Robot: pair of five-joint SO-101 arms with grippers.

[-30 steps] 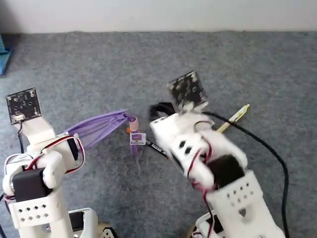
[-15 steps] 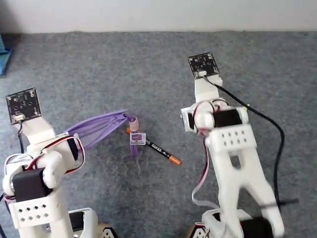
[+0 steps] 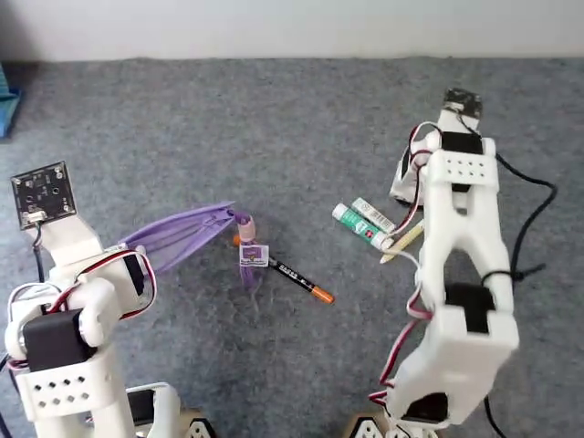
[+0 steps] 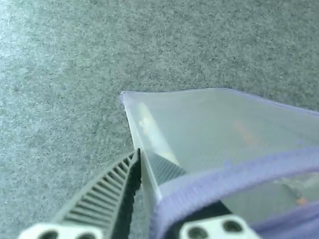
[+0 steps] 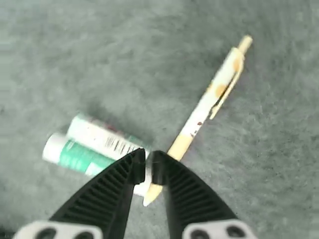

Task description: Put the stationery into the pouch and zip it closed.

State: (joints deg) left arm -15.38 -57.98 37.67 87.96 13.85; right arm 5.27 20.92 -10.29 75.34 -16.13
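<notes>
Pouch (image 3: 182,233) left of centre, long axis running rightward, its edge pinched by the left gripper (image 4: 144,164). Right gripper (image 5: 148,159), jaws nearly pressed together, over the cream pen (image 5: 209,107) slanting near-left to far-right. Grey carpet (image 3: 274,119); white wall (image 3: 274,27) at the far edge.

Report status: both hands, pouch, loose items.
Left hand shut on clear purple-trimmed zip pouch. Right hand shut, above tip of cream plastic pen, beside two green-white tubes. Black orange-capped marker lies outside by pouch.
</notes>
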